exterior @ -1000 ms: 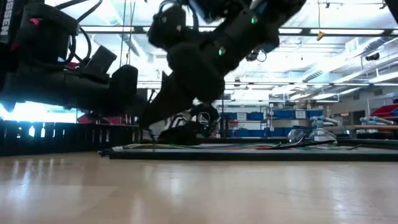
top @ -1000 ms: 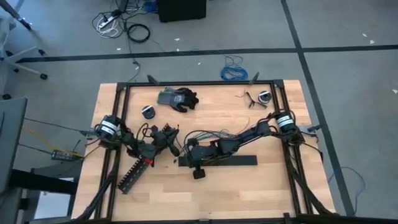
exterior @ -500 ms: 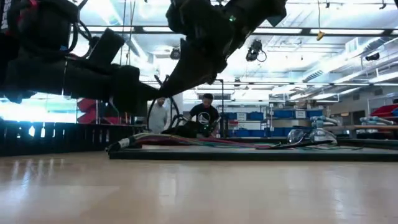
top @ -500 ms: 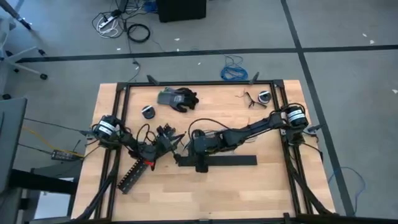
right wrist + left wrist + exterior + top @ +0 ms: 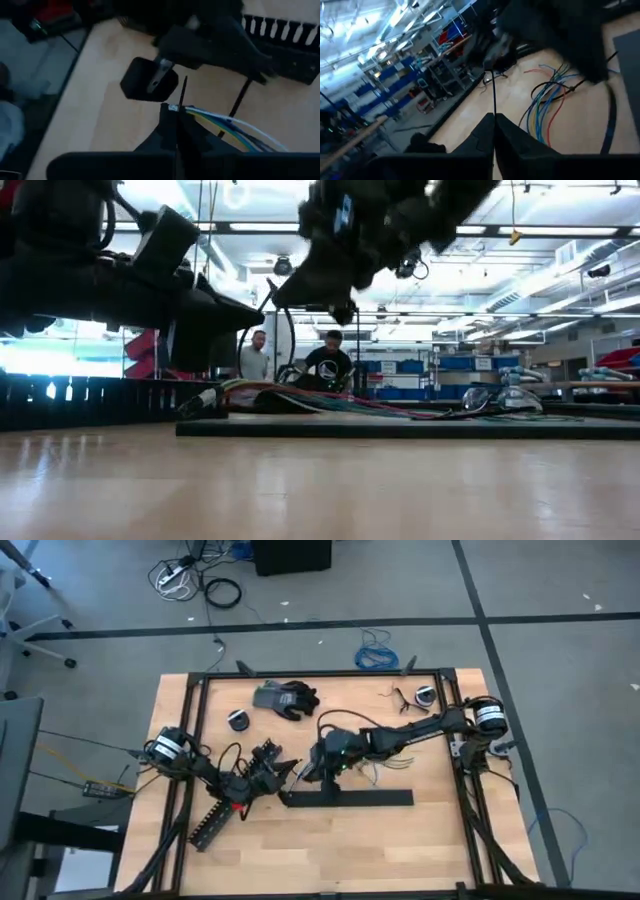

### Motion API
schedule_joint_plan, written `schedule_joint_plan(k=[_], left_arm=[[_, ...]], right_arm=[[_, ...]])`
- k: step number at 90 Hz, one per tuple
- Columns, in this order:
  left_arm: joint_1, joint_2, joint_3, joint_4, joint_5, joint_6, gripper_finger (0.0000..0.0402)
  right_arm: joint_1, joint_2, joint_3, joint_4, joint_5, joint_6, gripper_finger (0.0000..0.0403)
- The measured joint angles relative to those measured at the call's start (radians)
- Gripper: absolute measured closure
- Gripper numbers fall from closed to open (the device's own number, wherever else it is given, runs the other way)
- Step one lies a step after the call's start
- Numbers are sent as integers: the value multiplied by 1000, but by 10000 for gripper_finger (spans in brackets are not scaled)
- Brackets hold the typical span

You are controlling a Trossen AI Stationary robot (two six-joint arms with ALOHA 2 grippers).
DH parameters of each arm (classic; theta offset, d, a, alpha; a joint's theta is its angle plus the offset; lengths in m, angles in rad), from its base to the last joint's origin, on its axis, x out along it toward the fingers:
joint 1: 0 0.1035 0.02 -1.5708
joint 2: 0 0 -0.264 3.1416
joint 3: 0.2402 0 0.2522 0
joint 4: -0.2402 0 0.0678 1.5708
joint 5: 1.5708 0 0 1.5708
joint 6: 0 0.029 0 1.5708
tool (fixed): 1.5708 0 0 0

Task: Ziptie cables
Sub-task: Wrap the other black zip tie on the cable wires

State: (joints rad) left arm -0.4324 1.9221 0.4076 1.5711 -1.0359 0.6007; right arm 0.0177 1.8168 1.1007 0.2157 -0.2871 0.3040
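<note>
A: Pale wood, that bench (image 5: pixel 440 840). Where are the cables (image 5: pixel 372 772)?

B: Near the middle of the bench, their loose ends fanning toward four o'clock just above the flat black bar (image 5: pixel 350 798). Their other end is low down, below the right gripper (image 5: pixel 322 772), whose jaws are together, clamped on a ziptie.

A: And the left gripper (image 5: pixel 283 769)?

B: Just beside it, at nine o'clock from the right one. Its jaws are closed on a ziptie (image 5: pixel 494 92), which stands thin and black out of the tips in its wrist view.

A: Anything else nearby?

B: A slotted duct (image 5: pixel 212 820) at seven o'clock and a glove (image 5: pixel 286 698) at twelve.
</note>
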Motion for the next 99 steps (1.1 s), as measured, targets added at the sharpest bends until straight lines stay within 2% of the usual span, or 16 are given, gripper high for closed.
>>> schedule_joint_plan(k=[22,52,61,99], left_arm=[[0,0,24,0,-7,117,401],[-1,0,23,0,-39,136,401],[-1,0,23,0,-39,162,401],[0,0,88,0,-48,317,401]], right_arm=[[-39,0,-44,92,-155,18,402],[-104,1,-100,172,-253,29,403],[-120,1,-120,259,-290,54,402],[-127,1,-132,284,-311,54,403]])
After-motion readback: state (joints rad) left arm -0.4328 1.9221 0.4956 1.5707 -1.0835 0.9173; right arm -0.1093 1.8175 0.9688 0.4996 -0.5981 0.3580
